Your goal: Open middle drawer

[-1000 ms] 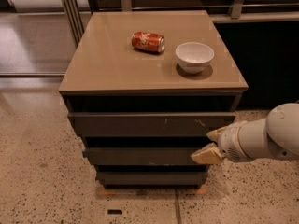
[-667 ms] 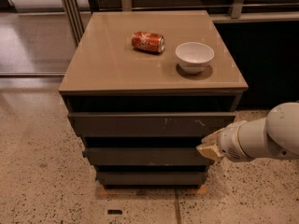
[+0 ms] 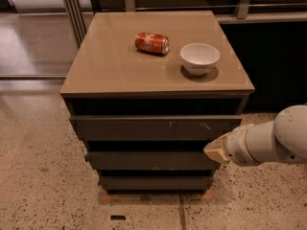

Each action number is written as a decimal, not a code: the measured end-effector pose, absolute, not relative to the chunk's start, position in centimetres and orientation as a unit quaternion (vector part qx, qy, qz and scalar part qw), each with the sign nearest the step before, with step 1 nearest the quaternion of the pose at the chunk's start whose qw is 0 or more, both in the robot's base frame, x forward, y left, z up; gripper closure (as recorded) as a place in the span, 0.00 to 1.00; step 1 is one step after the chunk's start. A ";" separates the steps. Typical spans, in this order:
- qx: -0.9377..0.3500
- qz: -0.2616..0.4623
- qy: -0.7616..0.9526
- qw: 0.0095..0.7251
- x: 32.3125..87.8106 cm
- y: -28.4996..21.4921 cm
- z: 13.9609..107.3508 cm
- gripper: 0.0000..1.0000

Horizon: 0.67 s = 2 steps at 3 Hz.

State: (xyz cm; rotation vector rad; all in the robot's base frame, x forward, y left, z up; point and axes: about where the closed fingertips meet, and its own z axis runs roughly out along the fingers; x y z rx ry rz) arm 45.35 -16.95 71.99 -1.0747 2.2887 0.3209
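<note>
The middle drawer (image 3: 148,160) is a dark grey-brown flat front, second of three, under the wide scratched top front (image 3: 153,127) and above the narrowest bottom front (image 3: 156,181). A small blue tab (image 3: 87,157) shows at its left end. All three fronts stick out a little in steps. My gripper (image 3: 215,150) comes in from the right on a white arm. Its tan tip sits at the right end of the middle drawer, at its top edge.
On the cabinet's tan top (image 3: 100,66) a red soda can (image 3: 151,42) lies on its side and a white bowl (image 3: 199,58) stands to its right. Speckled floor (image 3: 43,176) lies all round. A dark wall and railing stand behind at right.
The gripper has closed its fingers at the right end of the middle drawer, hardly moving otherwise. The drawers, can and bowl have not moved.
</note>
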 end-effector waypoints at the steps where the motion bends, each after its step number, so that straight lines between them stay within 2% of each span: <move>1: -0.393 0.116 0.858 0.311 45.4 -16.7 71.1 1.00; 2: -0.358 0.139 0.862 0.331 43.5 -14.8 66.5 1.00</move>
